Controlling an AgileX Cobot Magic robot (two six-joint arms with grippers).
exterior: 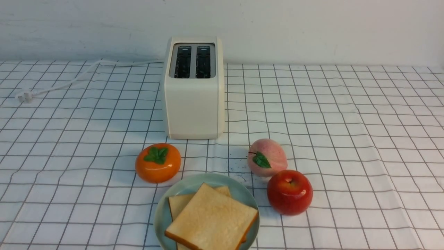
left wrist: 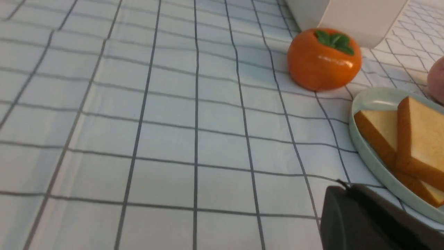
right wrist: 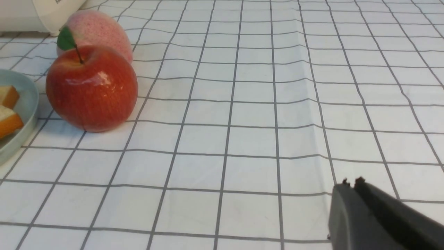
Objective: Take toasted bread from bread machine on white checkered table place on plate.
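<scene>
Top toast slice [exterior: 212, 218]: lying on the plate, turned askew across the other slice; golden-tan on its face, orange-brown along the crust, one corner reaching toward the plate's right rim.
Lower toast slice [exterior: 178, 203]: also on the plate, mostly hidden under the top one, with corners peeking out.
Plate [exterior: 162, 208]: round, pale mint-green, resting on the table at the near side, partly cut off by the front view's lower edge.
Toaster [exterior: 194, 107]: cream-white, upright beyond the plate, close to the wall [exterior: 295, 31]; both slots empty of bread.
Cord [exterior: 78, 78]: white, running out to the left behind the toaster, plug [exterior: 25, 96] lying on the cloth.
Table [exterior: 347, 146]: covered in white cloth with thin dark grid lines, slightly wrinkled.
Persimmon [exterior: 158, 166]: orange, green-leaved, just beyond the plate on its left.
Peach [exterior: 270, 156]: pink with a green leaf, beyond the plate on its right.
Apple [exterior: 290, 192]: red, beside the plate on the right, just nearer than the peach.
Left end effector [left wrist: 344, 184]: clenched, holding nothing, above the cloth.
Right end effector [right wrist: 353, 182]: clenched too, fingertips together, nothing gripped, well apart from the apple.
</scene>
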